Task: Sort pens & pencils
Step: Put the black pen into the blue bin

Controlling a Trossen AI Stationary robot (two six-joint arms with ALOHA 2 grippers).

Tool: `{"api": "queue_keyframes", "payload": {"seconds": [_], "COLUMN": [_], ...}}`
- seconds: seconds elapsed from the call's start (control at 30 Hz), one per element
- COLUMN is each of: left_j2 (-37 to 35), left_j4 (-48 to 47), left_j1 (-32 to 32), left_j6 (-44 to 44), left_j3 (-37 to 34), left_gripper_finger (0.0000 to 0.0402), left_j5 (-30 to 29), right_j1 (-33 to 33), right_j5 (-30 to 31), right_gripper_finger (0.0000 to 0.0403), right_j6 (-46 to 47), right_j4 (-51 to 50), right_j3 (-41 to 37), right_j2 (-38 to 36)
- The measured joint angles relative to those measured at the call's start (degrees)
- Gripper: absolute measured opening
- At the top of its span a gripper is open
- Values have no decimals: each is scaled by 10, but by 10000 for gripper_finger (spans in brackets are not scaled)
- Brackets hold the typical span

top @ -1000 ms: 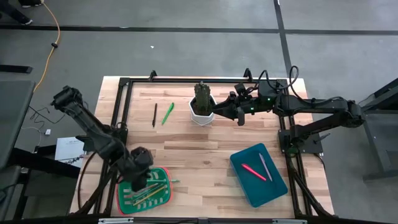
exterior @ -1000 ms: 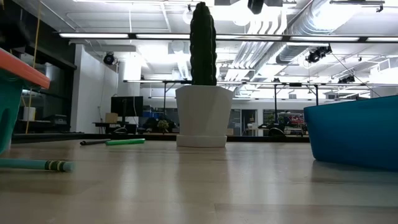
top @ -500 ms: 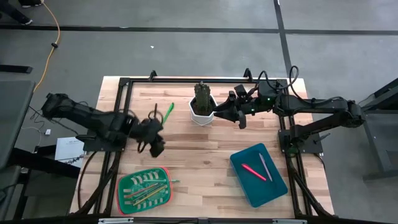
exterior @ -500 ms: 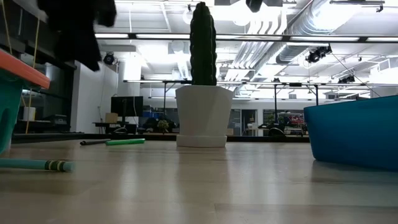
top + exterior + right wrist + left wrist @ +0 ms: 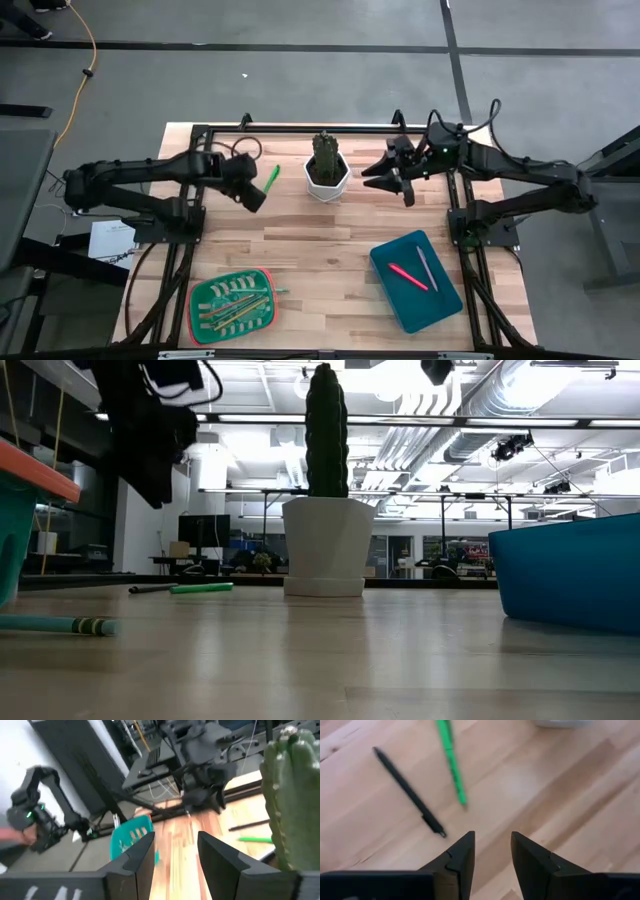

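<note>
A bright green pen (image 5: 451,760) and a thin black pen (image 5: 409,792) lie flat on the wooden table, left of the cactus pot (image 5: 326,172). My left gripper (image 5: 492,837) hangs open just above them, pointing steeply down, with nothing between its fingers; in the high view it (image 5: 252,195) covers the black pen. My right gripper (image 5: 400,186) is open and raised, right of the cactus, pointing across the table. A pink pen (image 5: 408,276) and a grey pen (image 5: 427,268) lie in the blue bin (image 5: 440,300). Several pencils (image 5: 232,306) lie in the green tray (image 5: 200,318).
The white pot with the tall cactus (image 5: 326,435) stands at the far middle, between the two arms. One pencil (image 5: 60,625) lies by the green tray's edge, near the front. A dark frame (image 5: 300,130) runs round the table. Bare wood (image 5: 320,250) lies between tray and bin.
My left gripper has swung from above the green tray toward the table's far edge, rolling as it went, and now hangs over the black and green pens, empty. My right gripper has drawn a little toward the right edge, away from the cactus, and turned.
</note>
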Motion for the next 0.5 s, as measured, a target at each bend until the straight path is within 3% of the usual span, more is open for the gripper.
{"api": "queue_keyframes", "payload": {"seconds": [0.27, 0.5], "left_j2": [87, 152], "left_j4": [-1, 17], "left_j1": [90, 102], "left_j6": [7, 0], "left_j3": [0, 0], "left_gripper_finger": [115, 115], "left_j5": [41, 39], "right_j1": [-15, -15], "right_j5": [-9, -14], "right_gripper_finger": [140, 140], "right_j6": [-55, -57], "right_j4": [-79, -88], "right_j3": [0, 0], "right_j2": [-30, -43]}}
